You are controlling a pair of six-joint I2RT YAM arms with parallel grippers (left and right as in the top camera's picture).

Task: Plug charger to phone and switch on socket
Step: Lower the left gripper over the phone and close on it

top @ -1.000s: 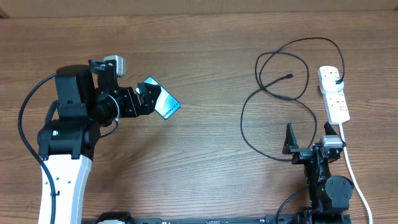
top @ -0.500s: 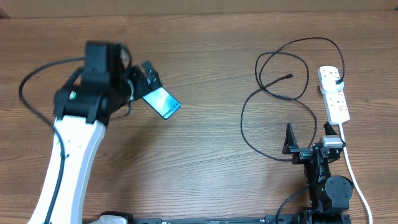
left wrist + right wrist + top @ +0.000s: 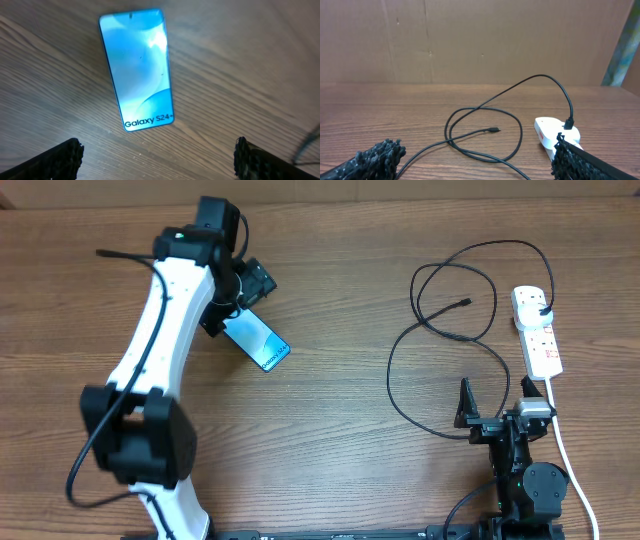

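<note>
Closest to me, my right gripper [image 3: 496,398] sat well above the near edge of the worktop [image 3: 330,430]. Its jaws were wide apart and it held nothing. It had not moved at all from the picture a second before.

Just past it lay the charger [image 3: 391,370], a thin black cable in loose loops. Its small tip [image 3: 494,130] lay bare on the wood, touching nothing. It was well apart from the phone, so that step was not done. The loops looked the same as before.

A bit further, on the right side, was the white socket [image 3: 537,330]. The black plug [image 3: 568,122] of the charger looked like it was already pushed into the far end. I could not tell if the switch was on, and I judged it still had to be pressed.

Furthest out, on the left side, the phone [image 3: 137,65] lay flat on the worktop with its blue screen lit. It was in the same spot as before. My left gripper [image 3: 235,302] hung over its far end, jaws wide apart and not touching it. That was the big change: a second before, this arm was bent up on the left with the gripper beside the phone, and now the gripper had come down over the phone.

So almost all of the job was left. I still had to get the tip into the phone and then press the switch.
</note>
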